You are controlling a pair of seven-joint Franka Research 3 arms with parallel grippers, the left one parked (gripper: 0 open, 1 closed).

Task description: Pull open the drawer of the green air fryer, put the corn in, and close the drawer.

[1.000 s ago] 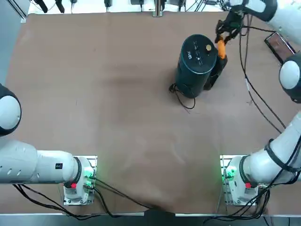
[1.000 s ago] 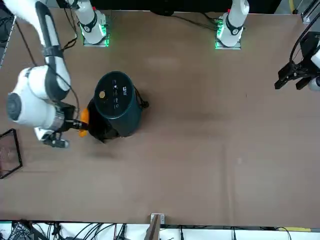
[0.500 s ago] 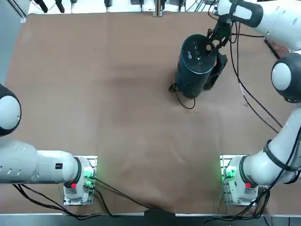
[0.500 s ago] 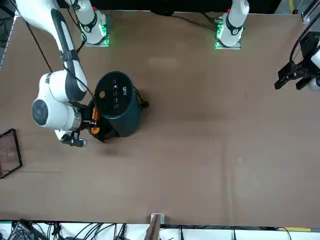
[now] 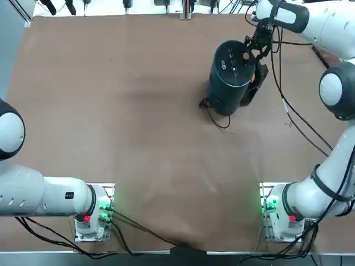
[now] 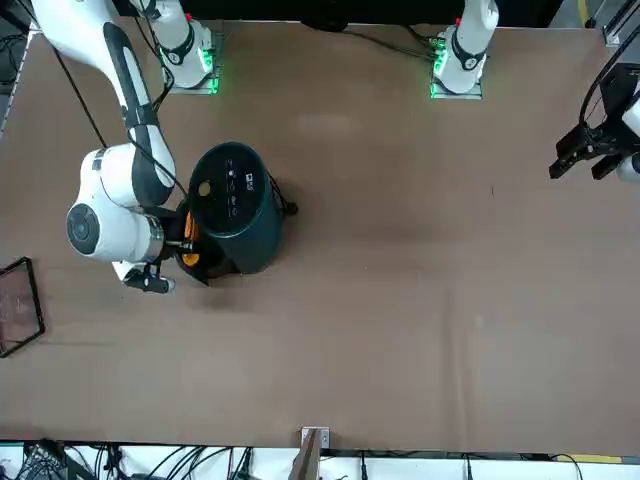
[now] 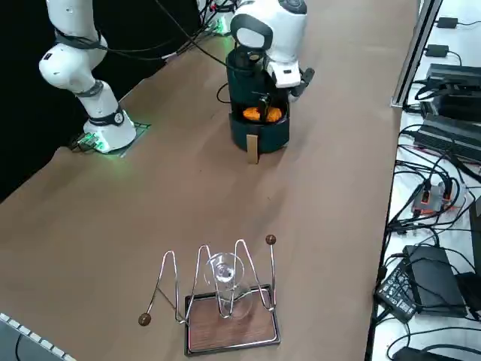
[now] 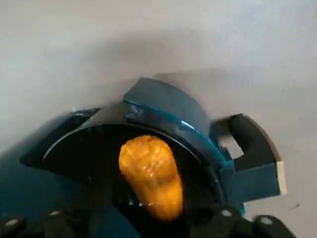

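The green air fryer (image 5: 232, 75) (image 6: 232, 205) (image 7: 252, 75) stands upright at the far right of the table. Its drawer (image 5: 257, 91) (image 7: 259, 134) (image 8: 163, 106) is pulled out toward the table's right edge, its handle (image 8: 252, 148) sticking outward. The orange-yellow corn (image 8: 150, 173) (image 7: 261, 114) (image 6: 188, 260) lies inside the drawer's basket. My right gripper (image 5: 254, 54) (image 6: 180, 242) (image 7: 263, 94) (image 8: 141, 220) hangs just above the open drawer, pointing down. It is open, with a finger on each side of the corn and a gap to each.
A wire rack holding a glass on a wooden base (image 7: 225, 301) (image 6: 15, 305) (image 5: 333, 52) sits near the table's right edge, beyond the drawer handle. The fryer's black cord (image 5: 213, 113) loops on the table on its other side.
The right gripper carried the corn from beyond the drawer to above it, then opened. The corn has left the fingers and now lies in the basket.
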